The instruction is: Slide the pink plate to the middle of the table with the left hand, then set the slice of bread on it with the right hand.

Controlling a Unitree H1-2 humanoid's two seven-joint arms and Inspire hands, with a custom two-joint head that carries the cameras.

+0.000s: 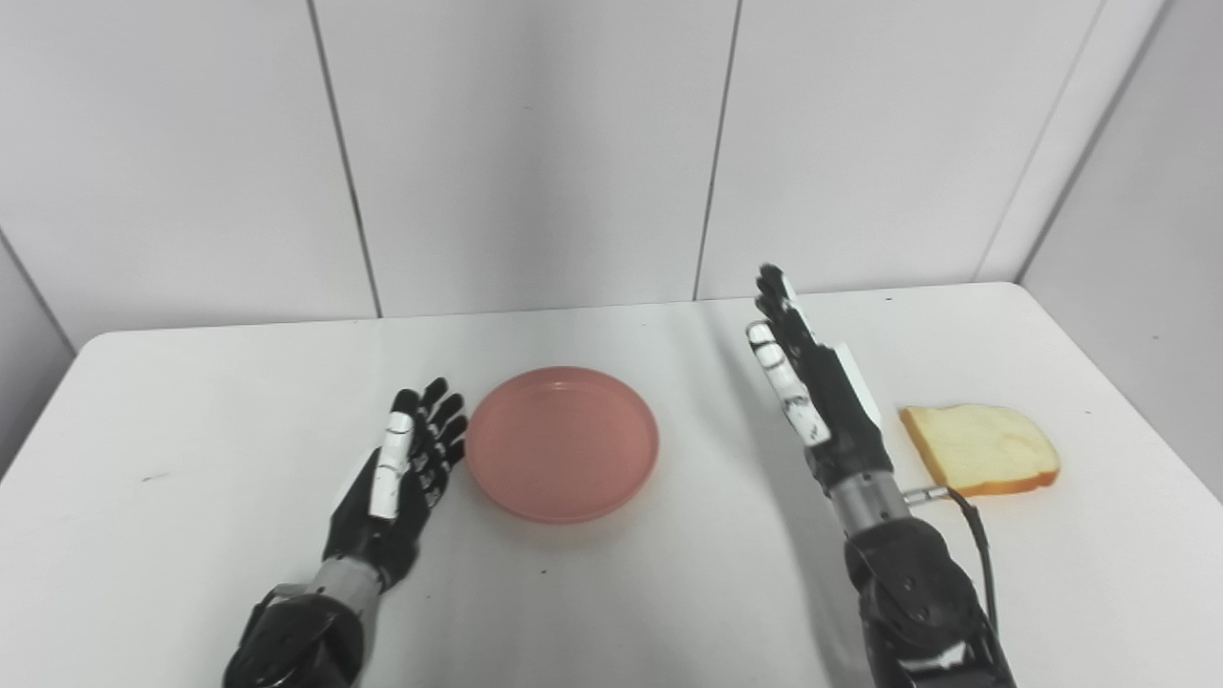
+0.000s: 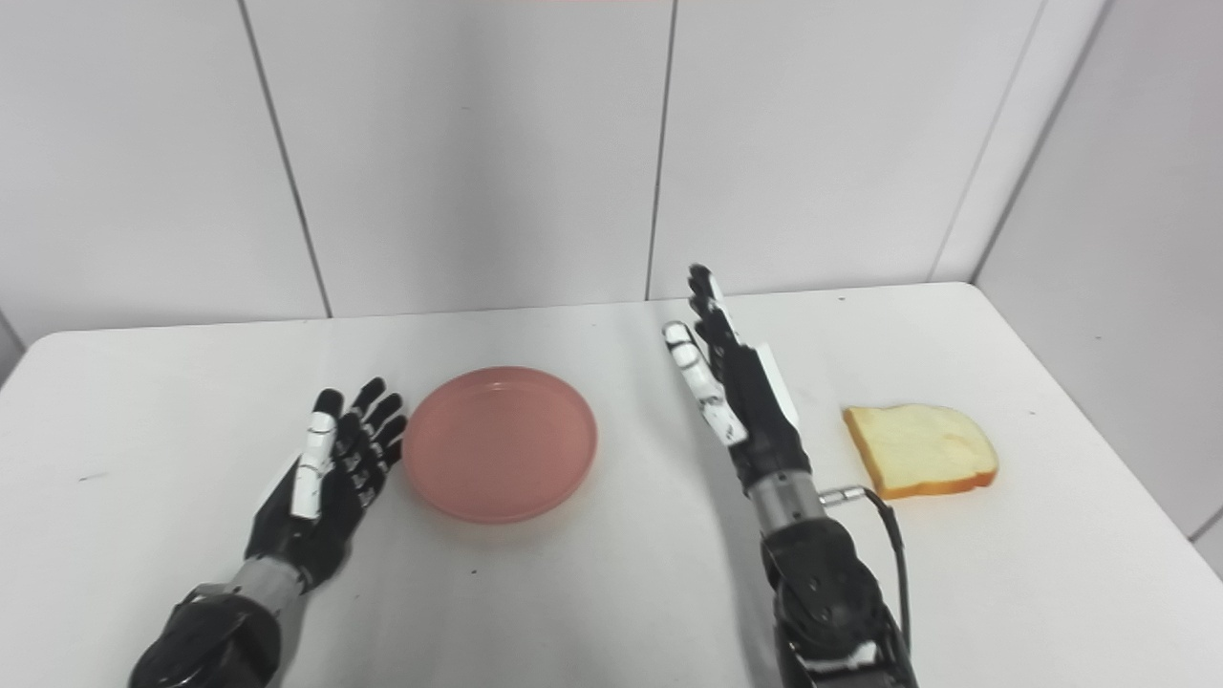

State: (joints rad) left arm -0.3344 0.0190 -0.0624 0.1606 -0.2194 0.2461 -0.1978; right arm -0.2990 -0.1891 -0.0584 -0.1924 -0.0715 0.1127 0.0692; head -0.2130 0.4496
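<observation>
In the left eye view I see the round pink plastic plate [image 1: 562,443] lying flat near the middle of the white table [image 1: 191,535]. My black-and-white left hand [image 1: 409,459] sits just left of its rim, released, fingers spread and holding nothing; whether the fingertips touch the rim I cannot tell. My right hand [image 1: 807,382] stands to the right of the plate, fingers straight and apart, empty. The pale slice of bread with a tan crust [image 1: 979,447] lies flat on the table to the right of that hand.

In the right eye view the layout matches: plate [image 2: 500,442] centre-left, bread [image 2: 920,449] on the right, both hands released.
</observation>
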